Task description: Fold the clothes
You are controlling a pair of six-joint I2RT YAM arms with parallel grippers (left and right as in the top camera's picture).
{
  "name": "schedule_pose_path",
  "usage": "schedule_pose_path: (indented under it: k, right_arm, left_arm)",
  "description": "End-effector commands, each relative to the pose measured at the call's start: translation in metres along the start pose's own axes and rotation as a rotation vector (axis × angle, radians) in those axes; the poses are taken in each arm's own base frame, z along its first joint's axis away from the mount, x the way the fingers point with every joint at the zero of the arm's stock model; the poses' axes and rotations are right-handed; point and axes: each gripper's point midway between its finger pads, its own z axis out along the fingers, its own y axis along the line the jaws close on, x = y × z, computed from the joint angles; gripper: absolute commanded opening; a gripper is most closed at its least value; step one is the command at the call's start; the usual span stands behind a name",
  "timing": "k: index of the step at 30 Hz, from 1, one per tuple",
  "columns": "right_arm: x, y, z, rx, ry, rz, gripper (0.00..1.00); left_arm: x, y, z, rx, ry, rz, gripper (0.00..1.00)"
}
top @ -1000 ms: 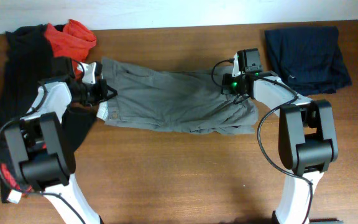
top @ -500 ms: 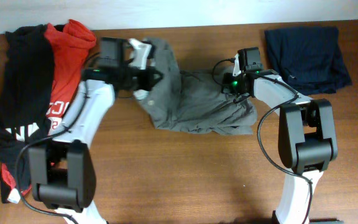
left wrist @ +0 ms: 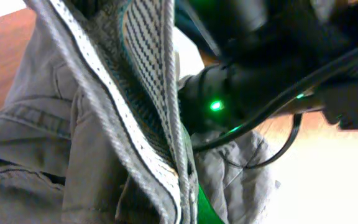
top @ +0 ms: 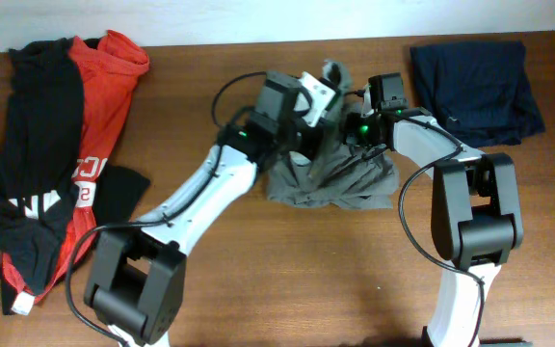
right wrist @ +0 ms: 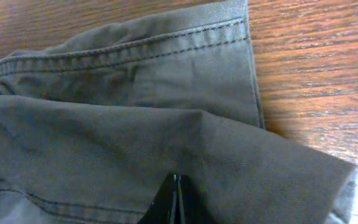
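Note:
The clothes, a pair of grey-olive shorts, lie bunched at the table's middle right. My left gripper is shut on their waistband end and holds it lifted above the heap, close to my right arm. In the left wrist view the waistband with its striped lining hangs between the jaws of the left gripper. My right gripper is shut, its tips pressed on the shorts' leg fabric beside the hem. Seen from the right wrist, the right gripper meets converging creases.
Red and black printed tops sprawl over the table's left side. A dark navy folded garment lies at the back right. Bare wooden tabletop runs along the front. The two arms are nearly touching above the shorts.
My left arm has swung from the far left across to the right, carrying the waistband end over the shorts, which went from spread flat to bunched. The right gripper stayed put.

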Motion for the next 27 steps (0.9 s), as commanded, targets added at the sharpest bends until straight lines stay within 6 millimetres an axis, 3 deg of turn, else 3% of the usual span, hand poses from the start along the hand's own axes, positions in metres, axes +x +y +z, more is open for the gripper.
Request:
schedule_pose_path:
  k: [1, 5, 8, 12, 16, 20, 22, 23, 25, 26, 27]
  right_arm:
    - [0.039, -0.008, 0.030, -0.035, 0.113, 0.033, 0.04]
    - [0.018, 0.007, 0.011, -0.136, 0.063, 0.035, 0.04]
    - [-0.012, 0.019, -0.024, -0.219, -0.003, 0.040, 0.04]
    - [-0.051, 0.033, -0.084, -0.379, -0.100, 0.053, 0.04]
    - [-0.087, 0.015, -0.151, -0.398, -0.243, 0.098, 0.04]
    - [-0.101, -0.005, -0.192, -0.374, -0.328, 0.118, 0.04]
    - [-0.100, -0.014, -0.198, -0.362, -0.332, 0.136, 0.04]
    - [-0.099, -0.018, -0.198, -0.357, -0.326, 0.146, 0.04]
    - [-0.096, -0.020, -0.197, -0.352, -0.316, 0.148, 0.04]
    - [-0.095, -0.020, -0.196, -0.350, -0.311, 0.148, 0.04]
    - [-0.094, -0.020, -0.196, -0.350, -0.306, 0.150, 0.04]
  left_arm:
    - [0.000, 0.001, 0.014, -0.059, -0.004, 0.007, 0.01]
    - [0.014, 0.008, 0.026, -0.084, 0.028, -0.044, 0.01]
    - [0.021, 0.015, 0.032, -0.112, 0.045, -0.053, 0.00]
    - [0.022, 0.018, 0.032, -0.128, 0.046, -0.053, 0.01]
    - [0.023, 0.019, 0.035, -0.131, 0.044, -0.053, 0.01]
    - [0.022, 0.019, 0.043, -0.123, 0.026, -0.047, 0.01]
    - [0.021, 0.015, 0.048, -0.109, 0.012, -0.049, 0.31]
    - [0.019, 0.010, 0.051, -0.088, 0.004, -0.043, 0.59]
    - [0.017, 0.005, 0.052, -0.072, -0.004, -0.037, 0.79]
    - [0.015, 0.003, 0.052, -0.069, -0.011, -0.033, 0.94]
    - [0.012, 0.003, 0.052, -0.068, -0.023, -0.030, 0.98]
